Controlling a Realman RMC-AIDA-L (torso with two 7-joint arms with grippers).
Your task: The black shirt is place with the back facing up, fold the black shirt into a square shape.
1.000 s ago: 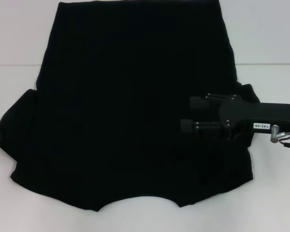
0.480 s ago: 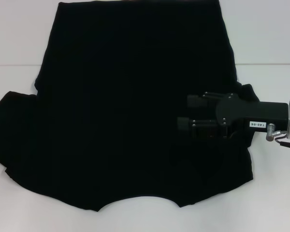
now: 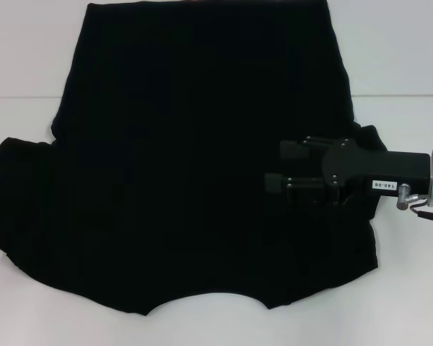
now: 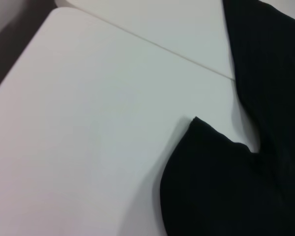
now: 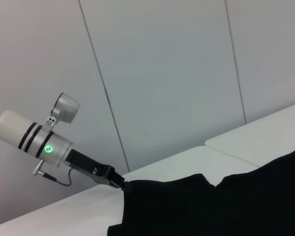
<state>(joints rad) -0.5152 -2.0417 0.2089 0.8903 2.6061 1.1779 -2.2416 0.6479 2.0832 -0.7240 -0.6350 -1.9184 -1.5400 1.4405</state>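
**A:** Start at the near edge. Where is the garment?

**B:** The plain matte black shirt (image 3: pixel 195 166) of soft fabric lies spread flat on the smooth white table (image 3: pixel 404 58). Its curved neckline (image 3: pixel 206 301) is closest to the robot and the straight hem is at the far side, so its long axis runs near to far.

**A:** And the claw at work?

**B:** The rigid black right gripper (image 3: pixel 280 170) reaches in level from the robot's right on its silver cylindrical arm. It points across the shirt toward the left, at right angles to that axis, and sits over the cloth just inside the right edge. Its jaws stand apart. With black cloth under black jaws, I cannot tell whether any fabric lies between them.

**A:** What does the coming move turn on?

**B:** I judge the right side is already turned in, while the left sleeve (image 3: pixel 22 194) is spread flat, out past the body. It lies well apart from the right gripper, on the far side of the shirt from it, so the left arm is the nearer one.

**A:** Where is that arm?

**B:** The head view does not show it. In the right wrist view the left gripper (image 5: pixel 119 184) slants down to the shirt's edge, and its jaws are together.
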